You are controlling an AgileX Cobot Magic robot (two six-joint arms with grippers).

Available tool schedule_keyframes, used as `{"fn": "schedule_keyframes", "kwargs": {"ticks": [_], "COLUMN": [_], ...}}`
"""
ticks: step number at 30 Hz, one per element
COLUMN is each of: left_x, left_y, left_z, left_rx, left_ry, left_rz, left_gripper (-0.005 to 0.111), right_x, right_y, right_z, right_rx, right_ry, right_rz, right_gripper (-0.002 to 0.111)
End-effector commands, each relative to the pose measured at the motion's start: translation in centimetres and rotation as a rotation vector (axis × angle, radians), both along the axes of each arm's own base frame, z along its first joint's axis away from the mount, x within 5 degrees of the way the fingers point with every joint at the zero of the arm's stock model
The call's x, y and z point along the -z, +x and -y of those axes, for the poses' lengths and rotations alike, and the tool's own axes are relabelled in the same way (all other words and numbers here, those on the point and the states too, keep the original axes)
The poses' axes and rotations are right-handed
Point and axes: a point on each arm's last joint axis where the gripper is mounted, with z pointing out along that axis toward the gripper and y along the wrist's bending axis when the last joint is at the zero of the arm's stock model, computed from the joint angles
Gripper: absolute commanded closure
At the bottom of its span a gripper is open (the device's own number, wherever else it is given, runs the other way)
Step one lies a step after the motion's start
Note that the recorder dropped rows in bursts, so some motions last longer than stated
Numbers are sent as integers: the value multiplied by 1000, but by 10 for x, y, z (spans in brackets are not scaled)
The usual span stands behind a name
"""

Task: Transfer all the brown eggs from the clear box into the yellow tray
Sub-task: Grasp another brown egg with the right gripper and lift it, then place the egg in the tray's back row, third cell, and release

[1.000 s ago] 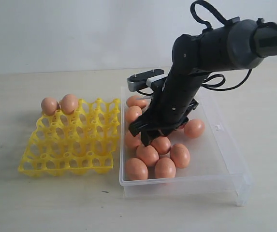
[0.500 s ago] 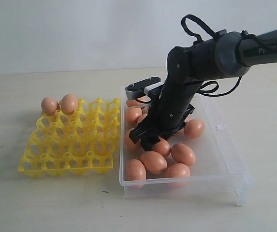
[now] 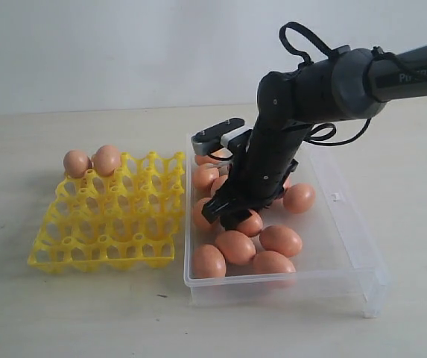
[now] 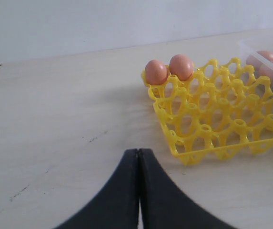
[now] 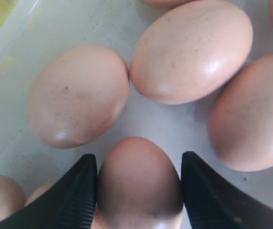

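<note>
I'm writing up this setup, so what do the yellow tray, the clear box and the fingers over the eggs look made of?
Yellow tray: looks like molded plastic, slightly glossy, one even color, thin open cups.
Clear box: probably rigid transparent plastic; the brown eggs show through its walls.
Fingers: black, matte, ribbed inner faces; plastic or rubber, I can't tell which.

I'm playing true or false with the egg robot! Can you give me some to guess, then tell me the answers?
1. Two brown eggs sit in the yellow tray. True.
2. The right pincer holds an egg high above the clear box. False: it is down in the box, fingers either side of one egg.
3. The left pincer is shut. True.
4. The clear box is empty. False: many loose eggs lie in it.
</note>
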Motion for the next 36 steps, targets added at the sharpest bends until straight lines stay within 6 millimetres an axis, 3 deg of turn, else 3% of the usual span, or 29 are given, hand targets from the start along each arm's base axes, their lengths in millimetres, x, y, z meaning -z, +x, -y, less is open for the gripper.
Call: {"fn": "schedule_keyframes", "kwargs": {"ticks": [1, 4, 6, 10, 13, 18, 26, 36], "left_x": [-2, -2, -2, -2, -2, -2, -2, -2], "left_y": [0, 0, 0, 0, 0, 0, 0, 0], "left_z": [0, 0, 0, 0, 0, 0, 0, 0], "left_rx": [3, 3, 3, 3, 3, 3, 3, 3], "left_ry": [1, 1, 1, 1, 1, 1, 1, 1], "left_rz": [16, 16, 16, 16, 16, 16, 16, 16], "left_gripper": [107, 107, 107, 107, 107, 107, 107, 107], "right_x": [-44, -100, -125, -155, -159, -136, -81, -29], "right_y": [2, -17, -36, -63, -71, -57, -11, 39], "right_z": [1, -2, -8, -33, -48, -70, -108, -118], "right_rx": [0, -16, -42, 11, 93, 130, 144, 242], "right_ry": [79, 186, 257, 533, 722, 852, 789, 681], "right_rz": [144, 345, 458, 745, 834, 842, 780, 643], "right_gripper": [108, 108, 108, 108, 108, 108, 108, 108]}}
